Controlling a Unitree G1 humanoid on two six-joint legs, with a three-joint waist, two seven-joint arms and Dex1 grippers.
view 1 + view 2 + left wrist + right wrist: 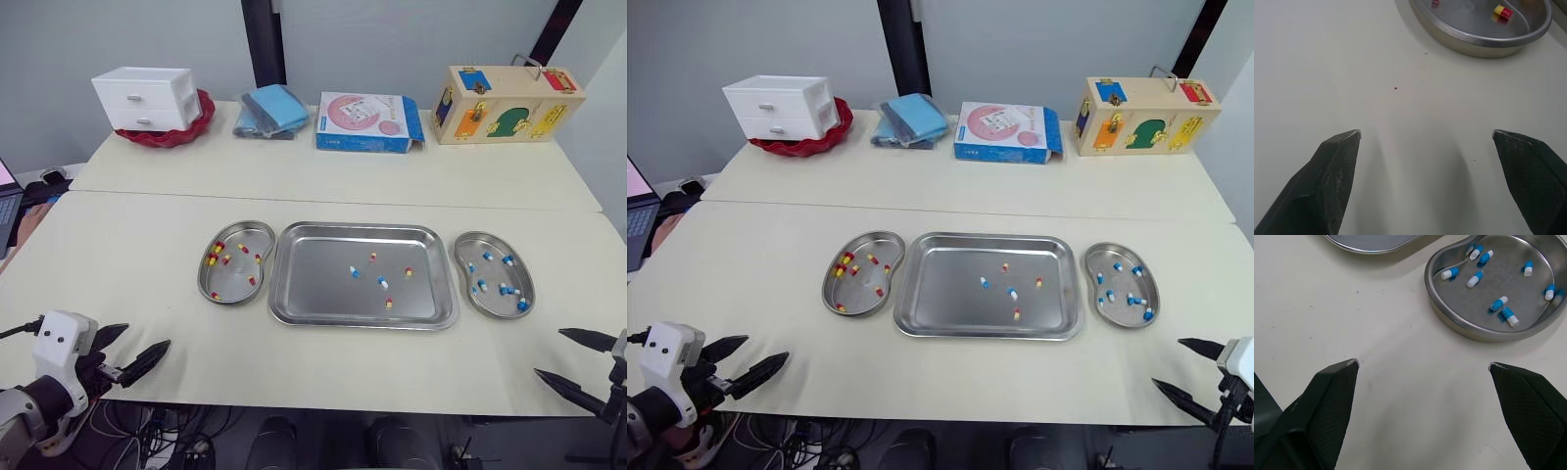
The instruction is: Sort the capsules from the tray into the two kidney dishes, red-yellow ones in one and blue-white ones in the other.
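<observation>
Right gripper (549, 352), partly cut off, gapes near a kidney dish (495, 305).

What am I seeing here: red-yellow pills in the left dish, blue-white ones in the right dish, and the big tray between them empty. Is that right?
Not quite. The tray is not empty: the left eye view shows three red-yellow pills and two blue-white pills lying on it. The rest is right: red-yellow ones in the left dish, blue-white ones in the right dish.
</observation>
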